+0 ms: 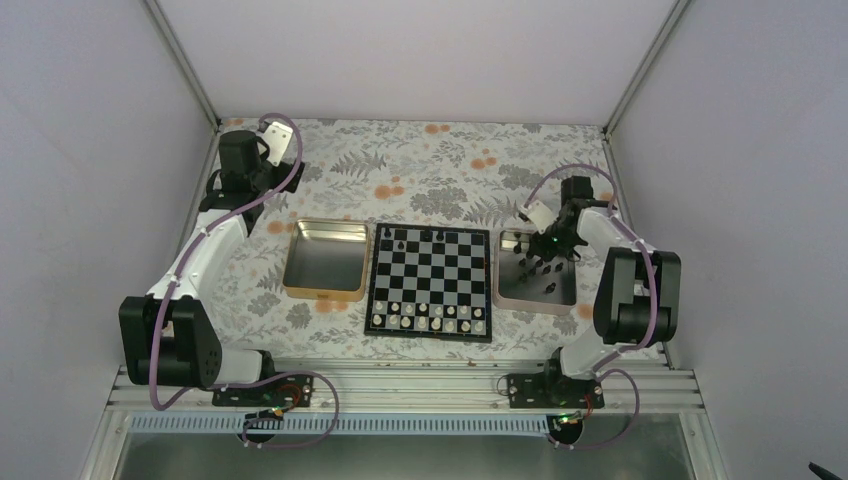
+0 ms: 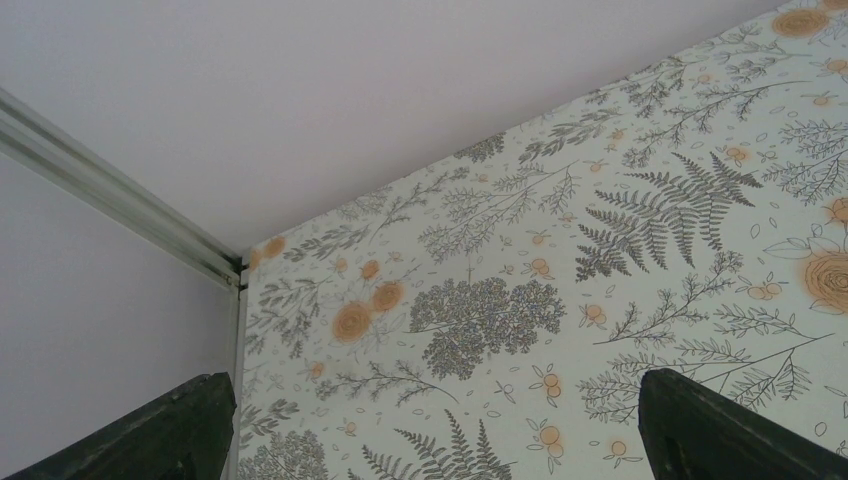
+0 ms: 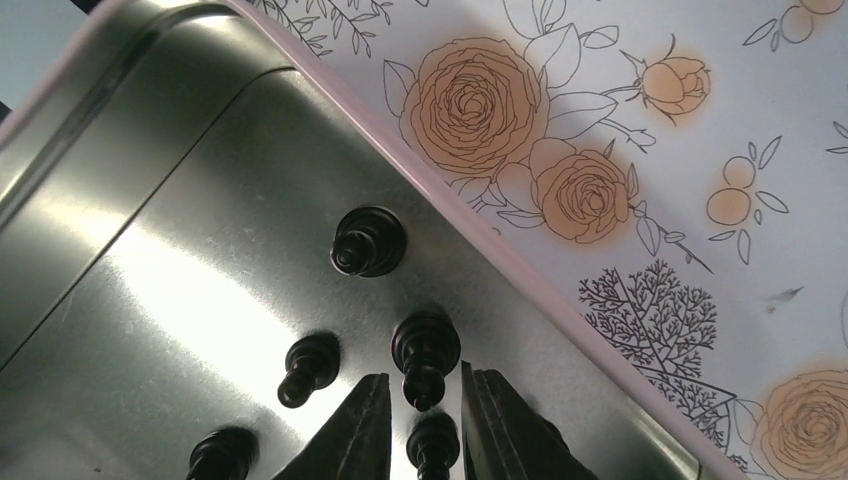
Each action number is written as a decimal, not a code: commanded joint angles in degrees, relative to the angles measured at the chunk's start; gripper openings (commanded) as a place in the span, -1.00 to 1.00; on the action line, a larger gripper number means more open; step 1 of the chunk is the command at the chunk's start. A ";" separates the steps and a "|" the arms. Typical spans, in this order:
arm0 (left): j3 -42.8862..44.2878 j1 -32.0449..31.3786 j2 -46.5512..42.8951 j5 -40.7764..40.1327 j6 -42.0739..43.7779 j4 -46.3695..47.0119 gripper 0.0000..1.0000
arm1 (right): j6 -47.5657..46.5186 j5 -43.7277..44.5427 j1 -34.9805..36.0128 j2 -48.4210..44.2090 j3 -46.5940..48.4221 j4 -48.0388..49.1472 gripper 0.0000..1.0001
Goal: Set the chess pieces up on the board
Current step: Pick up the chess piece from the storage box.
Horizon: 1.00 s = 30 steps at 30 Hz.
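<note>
Right claw (image 3: 423,378) flanks one of several chess pieces (image 3: 368,241).

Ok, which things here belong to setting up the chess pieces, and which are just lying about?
In the job: board; black pieces; silver tray holding them; right claw, open around one.
Lying about: gold tray; left claw, open, at the far corner; white pieces, already placed.
</note>
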 commanded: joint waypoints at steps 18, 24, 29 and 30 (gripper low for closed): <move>0.05 0.40 0.05 0.53 -0.06 0.85 1.00 | -0.63 -1.09 -0.51 -0.16 2.29 -0.10 -0.86; 0.27 0.40 -0.14 0.35 -0.16 0.89 1.00 | -0.15 -2.23 2.71 -4.30 13.08 -9.21 -0.88; 0.37 0.40 -0.42 0.43 -0.33 0.78 1.00 | 0.97 -1.79 11.68 0.26 27.10 -14.98 -0.88; 0.31 0.39 -0.68 0.45 -0.33 0.82 1.00 | 1.09 -1.31 13.65 2.07 29.31 -15.18 -0.88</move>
